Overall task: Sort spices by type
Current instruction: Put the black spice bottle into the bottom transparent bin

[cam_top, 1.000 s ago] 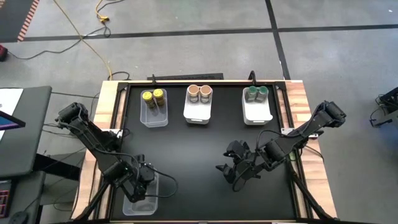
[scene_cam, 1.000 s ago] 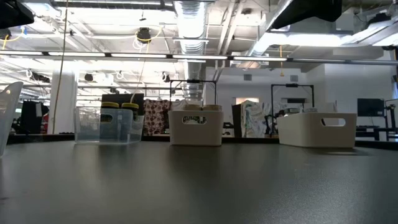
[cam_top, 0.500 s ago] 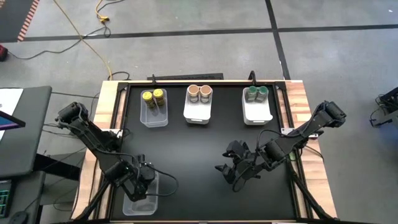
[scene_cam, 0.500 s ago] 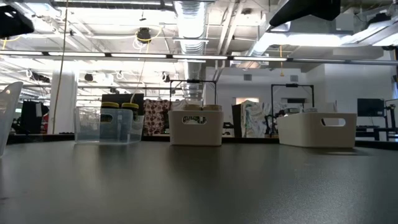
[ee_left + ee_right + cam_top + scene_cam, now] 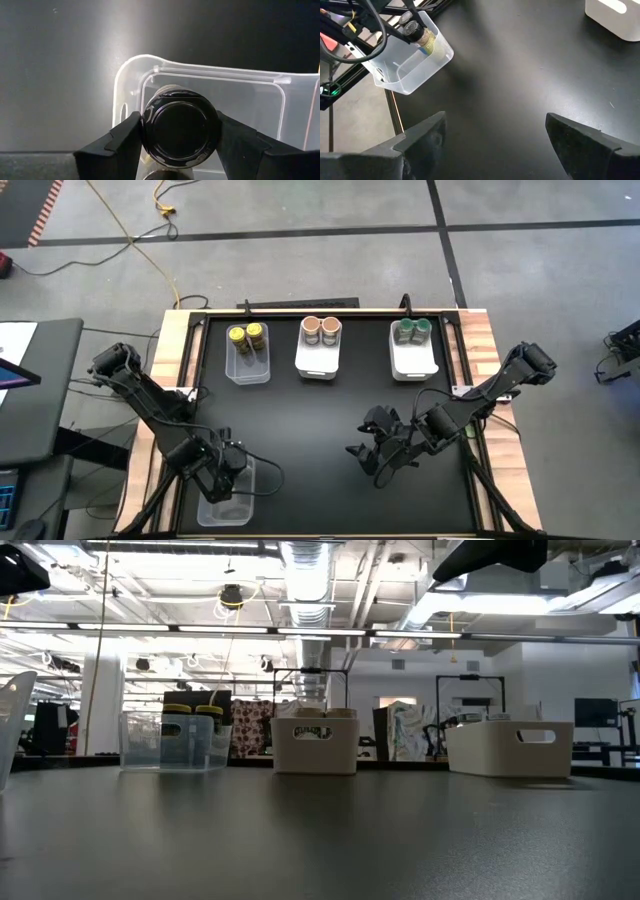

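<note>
The dark-capped jar [image 5: 180,129], pinched by the left gripper [image 5: 179,131], should be lowered squarely into the bin [image 5: 292,117] at the table's near-left corner; the right gripper [image 5: 492,131] is spread.

Along the table's [image 5: 330,420] twelve o'clock edge three bins stand in a row: one at eleven [image 5: 247,352], one at twelve [image 5: 320,346], one at one [image 5: 413,348], each with two spice jars [image 5: 245,334] inside. A fourth bin [image 5: 228,495] sits at seven o'clock, where the left gripper [image 5: 180,137] holds a jar [image 5: 180,129] inside it. The right gripper [image 5: 378,452] hangs over bare table at five o'clock.
</note>
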You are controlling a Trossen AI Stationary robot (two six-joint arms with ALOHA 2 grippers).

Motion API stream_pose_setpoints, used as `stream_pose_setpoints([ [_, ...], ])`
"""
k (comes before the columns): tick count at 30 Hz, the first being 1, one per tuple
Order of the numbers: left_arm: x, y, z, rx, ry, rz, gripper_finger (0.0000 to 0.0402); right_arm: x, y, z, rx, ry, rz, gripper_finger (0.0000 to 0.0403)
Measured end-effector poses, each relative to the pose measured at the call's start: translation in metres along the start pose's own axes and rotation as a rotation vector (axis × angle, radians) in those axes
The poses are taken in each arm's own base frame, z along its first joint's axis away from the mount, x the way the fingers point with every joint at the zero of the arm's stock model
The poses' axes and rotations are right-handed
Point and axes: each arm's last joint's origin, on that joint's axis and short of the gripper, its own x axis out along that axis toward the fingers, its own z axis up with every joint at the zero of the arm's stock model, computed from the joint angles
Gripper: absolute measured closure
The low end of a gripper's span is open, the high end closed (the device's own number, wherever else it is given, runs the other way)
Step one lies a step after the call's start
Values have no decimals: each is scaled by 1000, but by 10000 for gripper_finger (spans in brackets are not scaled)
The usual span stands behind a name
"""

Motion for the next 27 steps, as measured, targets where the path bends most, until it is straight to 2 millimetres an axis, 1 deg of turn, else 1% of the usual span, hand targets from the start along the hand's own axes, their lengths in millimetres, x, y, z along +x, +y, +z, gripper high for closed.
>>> stream_pose_setpoints([
  [10,5,3,0,-38,-3,17,186,0,0,0,-2,1,-1,39],
  [21,5,4,-1,-58,13,15,141,0,-1,0,-27,0,-4,39],
  [27,3,3,0,-56,8,9,128,0,-1,0,-40,0,-4,39],
])
